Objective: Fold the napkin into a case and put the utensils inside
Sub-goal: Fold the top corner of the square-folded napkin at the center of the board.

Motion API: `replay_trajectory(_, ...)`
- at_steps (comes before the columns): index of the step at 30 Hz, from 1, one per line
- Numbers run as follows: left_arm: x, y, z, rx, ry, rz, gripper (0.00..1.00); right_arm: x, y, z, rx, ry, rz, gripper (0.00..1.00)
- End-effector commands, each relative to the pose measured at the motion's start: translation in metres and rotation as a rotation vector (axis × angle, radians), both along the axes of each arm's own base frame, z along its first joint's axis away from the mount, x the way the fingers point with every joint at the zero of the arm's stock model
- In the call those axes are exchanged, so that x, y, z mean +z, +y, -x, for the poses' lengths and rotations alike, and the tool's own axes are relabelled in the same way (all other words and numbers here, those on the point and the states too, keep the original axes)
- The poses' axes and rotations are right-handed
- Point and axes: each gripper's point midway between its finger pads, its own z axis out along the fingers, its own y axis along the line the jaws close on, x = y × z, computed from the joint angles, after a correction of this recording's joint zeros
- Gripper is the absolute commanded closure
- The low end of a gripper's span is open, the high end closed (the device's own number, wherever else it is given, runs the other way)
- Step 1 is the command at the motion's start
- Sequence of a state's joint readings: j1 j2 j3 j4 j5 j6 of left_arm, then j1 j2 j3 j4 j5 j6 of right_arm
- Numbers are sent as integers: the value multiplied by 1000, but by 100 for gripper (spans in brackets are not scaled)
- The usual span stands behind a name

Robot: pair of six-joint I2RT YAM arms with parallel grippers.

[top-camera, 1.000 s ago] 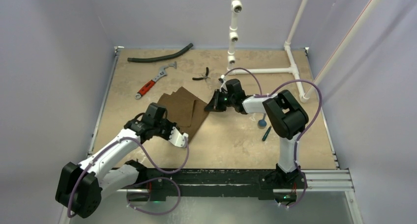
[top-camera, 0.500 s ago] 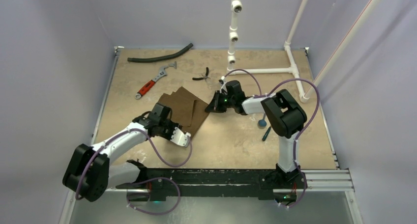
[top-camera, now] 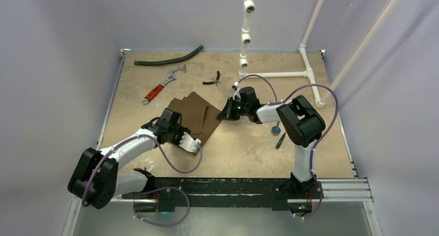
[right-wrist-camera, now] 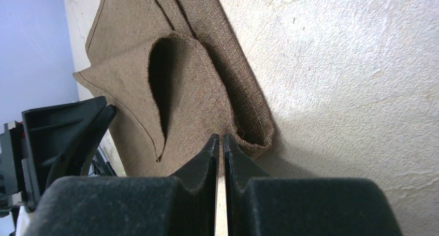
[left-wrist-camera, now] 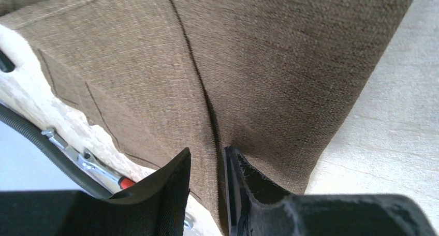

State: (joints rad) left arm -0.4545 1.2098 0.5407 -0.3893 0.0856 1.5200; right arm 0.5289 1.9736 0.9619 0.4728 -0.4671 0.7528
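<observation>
Dark-brown and folded into overlapping layers, the napkin [top-camera: 192, 113] lies on the tan table [top-camera: 243, 153] between the two arms. At its right edge the right gripper [right-wrist-camera: 220, 138] has its jaws almost together, seemingly pinching the cloth where a fold bulges open like a pocket. The left gripper [left-wrist-camera: 208, 154] hovers over the napkin's near corner, its jaws a narrow gap apart and holding nothing. The blue-bowled spoon [top-camera: 276, 128] and a thin dark utensil [top-camera: 280, 141] lie further right, well apart from the napkin.

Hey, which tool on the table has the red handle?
The wrench, left of the pliers; its near end is red, while the pliers' handles are black.
</observation>
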Motion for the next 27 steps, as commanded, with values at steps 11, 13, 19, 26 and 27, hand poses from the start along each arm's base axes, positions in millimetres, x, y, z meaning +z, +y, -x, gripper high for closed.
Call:
replay_trajectory(11, -2, 5, -30, 20, -140, -36, 77, 11, -1, 2, 4, -9, -26, 91)
replay_trajectory(13, 0, 9, -33, 51, -155, -44, 78, 11, 0, 3, 6, -8, -27, 91)
replay_trajectory(19, -5, 13, -31, 75, -128, -60, 94, 12, 0, 4, 13, -3, -30, 91)
replay_trajectory(26, 35, -12, -39, 120, -187, 163, 100, 13, 0, 3, 9, 3, -25, 91)
replay_trajectory(27, 42, -14, -38, 115, -192, 200, 100, 13, 0, 3, 8, 4, -25, 92)
